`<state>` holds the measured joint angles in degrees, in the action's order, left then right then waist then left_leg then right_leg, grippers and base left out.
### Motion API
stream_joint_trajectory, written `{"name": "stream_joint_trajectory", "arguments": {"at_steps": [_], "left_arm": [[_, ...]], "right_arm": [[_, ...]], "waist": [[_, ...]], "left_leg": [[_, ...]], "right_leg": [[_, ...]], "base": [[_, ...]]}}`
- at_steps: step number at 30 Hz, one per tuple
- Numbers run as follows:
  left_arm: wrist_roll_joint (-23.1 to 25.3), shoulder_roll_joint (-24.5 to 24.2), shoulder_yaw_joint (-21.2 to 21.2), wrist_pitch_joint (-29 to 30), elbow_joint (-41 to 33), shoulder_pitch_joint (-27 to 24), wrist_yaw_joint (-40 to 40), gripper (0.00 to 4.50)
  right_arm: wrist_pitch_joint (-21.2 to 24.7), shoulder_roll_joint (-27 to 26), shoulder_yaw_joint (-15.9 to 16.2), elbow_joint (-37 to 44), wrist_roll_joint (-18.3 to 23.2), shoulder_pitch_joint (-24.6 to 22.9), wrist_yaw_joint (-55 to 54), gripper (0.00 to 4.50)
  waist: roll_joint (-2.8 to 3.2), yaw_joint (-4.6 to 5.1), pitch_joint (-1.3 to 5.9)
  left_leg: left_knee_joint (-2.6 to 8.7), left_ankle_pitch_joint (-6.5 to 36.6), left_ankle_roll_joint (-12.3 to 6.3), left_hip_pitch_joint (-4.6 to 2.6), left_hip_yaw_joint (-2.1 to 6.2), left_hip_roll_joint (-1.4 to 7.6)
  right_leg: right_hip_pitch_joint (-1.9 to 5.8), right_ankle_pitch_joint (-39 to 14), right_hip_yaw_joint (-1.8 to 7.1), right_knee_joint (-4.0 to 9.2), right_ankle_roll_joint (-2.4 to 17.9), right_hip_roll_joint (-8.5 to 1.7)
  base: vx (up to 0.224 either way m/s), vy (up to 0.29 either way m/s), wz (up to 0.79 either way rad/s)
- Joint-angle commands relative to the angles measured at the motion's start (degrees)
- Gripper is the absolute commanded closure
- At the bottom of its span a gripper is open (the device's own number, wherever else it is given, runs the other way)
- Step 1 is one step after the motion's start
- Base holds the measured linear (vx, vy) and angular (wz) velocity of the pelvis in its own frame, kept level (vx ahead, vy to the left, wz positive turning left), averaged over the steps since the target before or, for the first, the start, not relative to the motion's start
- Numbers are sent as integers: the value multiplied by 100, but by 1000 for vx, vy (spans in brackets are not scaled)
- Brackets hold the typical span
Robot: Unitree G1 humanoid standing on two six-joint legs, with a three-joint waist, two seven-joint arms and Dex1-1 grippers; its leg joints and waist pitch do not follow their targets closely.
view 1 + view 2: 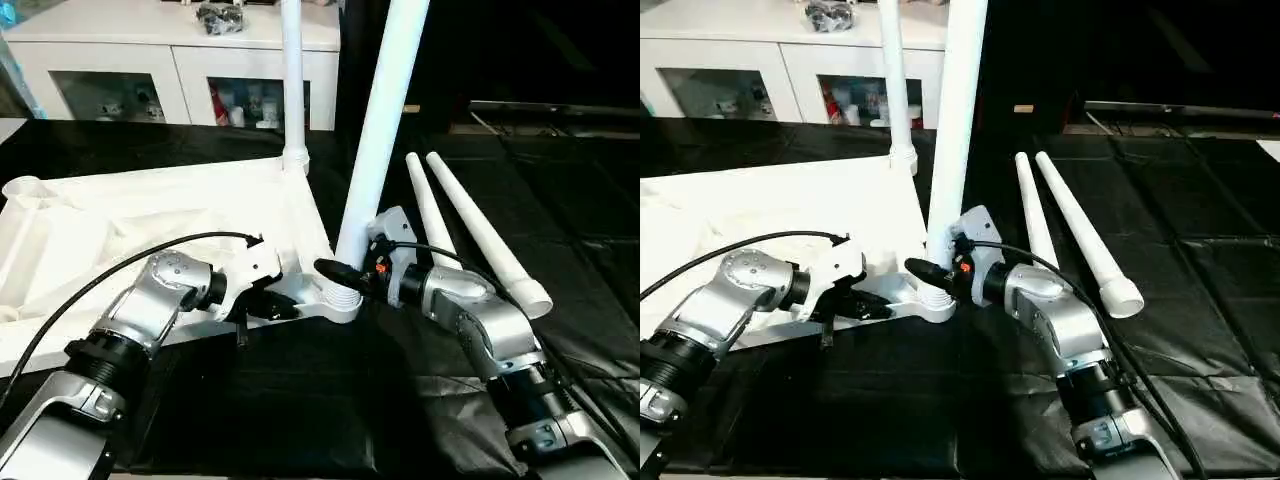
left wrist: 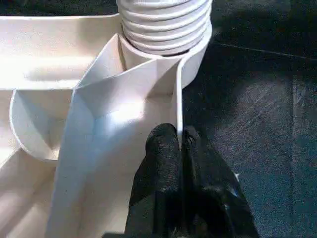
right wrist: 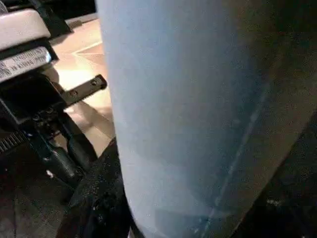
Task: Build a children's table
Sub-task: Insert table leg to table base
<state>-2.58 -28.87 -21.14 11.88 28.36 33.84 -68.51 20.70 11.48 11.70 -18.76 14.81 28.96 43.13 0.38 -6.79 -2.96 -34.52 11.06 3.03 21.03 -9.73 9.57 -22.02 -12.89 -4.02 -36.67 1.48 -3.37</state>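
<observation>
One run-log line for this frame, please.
left tool: pinching tabletop wall | right tool: gripping near leg at corner socket | two legs standing | two loose legs beside

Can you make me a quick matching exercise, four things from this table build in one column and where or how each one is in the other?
Things:
1. left gripper
2. right gripper
3. two loose legs
4. far leg

States:
A. lying on the black cover
B. upright in a far corner socket
C. pinching the tabletop's edge wall
D. at the near leg's base

Pairs: 1-C, 2-D, 3-A, 4-B
</observation>
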Motion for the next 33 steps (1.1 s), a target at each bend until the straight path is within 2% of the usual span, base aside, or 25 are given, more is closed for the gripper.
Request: {"name": "stream_joint_trajectory", "arguments": {"at_steps": [1,6,8,11,13,14,16,17,19,20,22,23,24,27,30,32,33], "left_arm": [[-12,69,3,-109,-16,108,-95,450],[22,41,-12,-162,-43,121,-193,450],[8,20,-18,-138,-82,135,-268,450],[-15,-2,-18,-106,-136,146,-348,450],[-74,44,66,-40,-109,189,-285,450],[-99,81,130,-16,-63,229,-214,450],[-106,107,178,-5,-14,267,-140,450],[-120,127,216,19,16,290,-93,450],[-147,162,290,59,80,335,-5,450],[-159,173,313,72,106,353,10,450],[-173,189,350,87,157,384,39,450],[-169,195,362,93,172,394,53,450],[-156,207,384,100,203,413,87,450],[-100,238,425,87,293,458,182,450],[-82,281,462,74,401,502,265,450],[-73,288,463,56,435,507,279,450],[-68,288,457,56,435,508,274,450]], "right_arm": [[-25,-8,145,-216,-145,-4,51,259],[-98,-25,167,-521,-238,116,94,259],[-43,-33,144,-682,-226,182,193,259],[37,-57,49,-950,-138,254,281,259],[31,-127,-196,-1150,8,272,204,259],[-11,-156,-343,-1251,81,256,168,259],[-23,-159,-440,-1281,145,201,144,259],[-40,-149,-489,-1282,179,139,133,259],[-47,-102,-521,-1262,186,-15,113,259],[-63,-85,-533,-1212,200,-115,124,259],[-114,-79,-577,-1117,224,-316,140,259],[-139,-80,-591,-1091,229,-377,150,259],[-196,-84,-618,-1042,239,-494,166,259],[-344,-101,-660,-930,256,-736,180,259],[-595,-94,-663,-615,244,-1126,151,259],[-792,-51,-596,-390,170,-1403,167,259],[-821,-28,-572,-306,159,-1478,192,259]], "waist": [[25,-1,353],[33,21,344],[58,17,346],[61,24,349],[68,28,355],[90,20,357],[66,23,351],[95,15,350],[82,-2,350],[136,-19,352],[103,-39,355],[138,-60,358],[115,-75,364],[110,-106,358],[123,-147,358],[116,-172,353],[137,-174,364]], "left_leg": [[430,768,6,-56,138,387],[447,936,54,-68,146,396],[449,957,63,-67,153,396],[449,966,57,-66,154,399],[447,946,60,-70,152,405],[444,964,62,-75,154,405],[446,1024,61,-78,144,396],[449,1066,74,-88,145,406],[454,1076,84,-87,147,409],[450,1102,102,-91,153,408],[455,1140,112,-97,150,415],[459,1144,114,-98,156,419],[458,1119,103,-97,153,423],[464,1135,93,-97,150,422],[468,1239,116,-128,148,438],[477,1187,91,-114,146,441],[475,1179,86,-114,152,440]], "right_leg": [[274,-428,372,435,1211,-613],[264,-646,372,460,1199,-608],[266,-655,372,453,1204,-609],[267,-592,371,448,1254,-608],[264,-436,371,436,1300,-607],[263,-393,369,430,1340,-612],[270,-462,366,453,1359,-607],[255,-501,368,459,1357,-606],[261,-511,369,455,1341,-610],[251,-538,367,454,1336,-613],[255,-538,370,464,1312,-615],[251,-515,370,460,1297,-614],[256,-438,370,461,1286,-613],[246,-424,368,469,1290,-614],[226,-580,377,496,1230,-628],[229,-479,376,492,1213,-618],[235,-444,375,481,1221,-623]], "base": [[0,0,0],[0,0,0],[0,0,0],[0,0,0],[0,0,0],[0,0,0],[0,0,0],[0,0,0],[0,0,0],[0,0,0],[0,0,0],[0,0,0],[0,0,0],[0,0,0],[0,0,0],[0,0,0],[0,0,0]]}}
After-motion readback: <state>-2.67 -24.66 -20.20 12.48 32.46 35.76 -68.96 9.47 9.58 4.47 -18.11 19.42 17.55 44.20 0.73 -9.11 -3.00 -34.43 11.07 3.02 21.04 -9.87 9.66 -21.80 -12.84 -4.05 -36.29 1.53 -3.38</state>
